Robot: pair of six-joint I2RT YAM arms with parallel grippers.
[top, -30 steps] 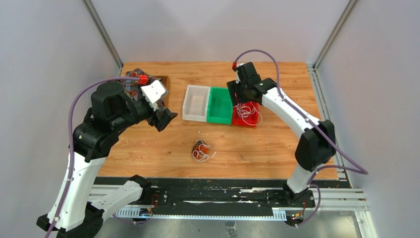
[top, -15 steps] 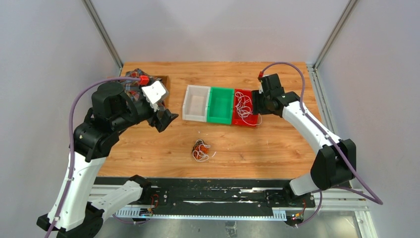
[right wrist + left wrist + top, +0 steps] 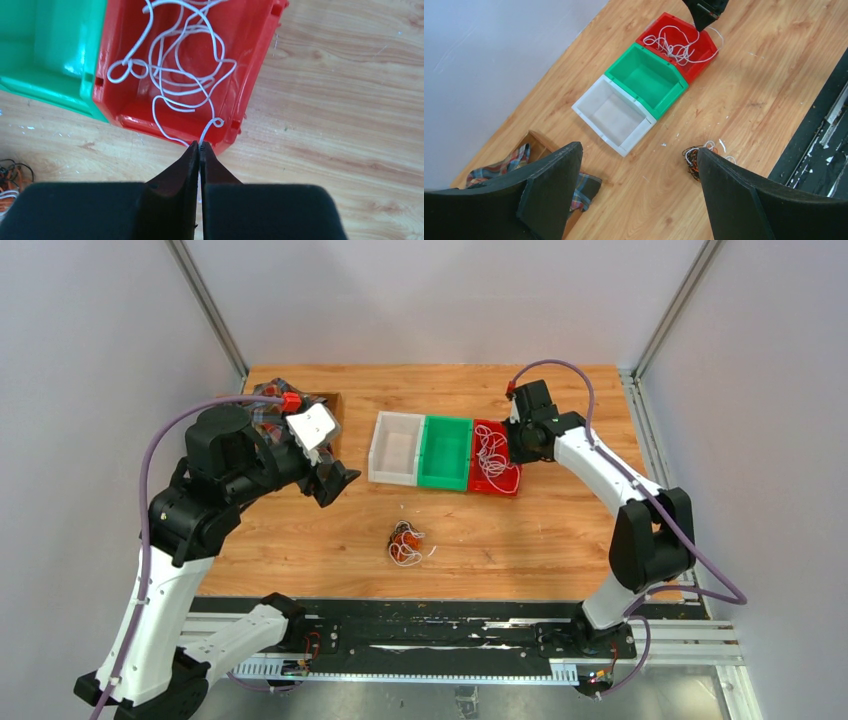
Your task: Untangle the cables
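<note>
right gripper [image 3: 200, 148] pinches white cable [image 3: 186, 75], red bin [image 3: 252, 60] just ahead | left gripper [image 3: 639, 152] wide, empty | tangle [image 3: 693, 159] half-hidden behind its finger [image 3: 734, 200]

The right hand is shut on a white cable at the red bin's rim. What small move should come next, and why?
Probably lift the right hand slightly and carry it over the red bin. It pinches the white cable just where a strand crosses the rim, while the rest lies coiled inside.
</note>
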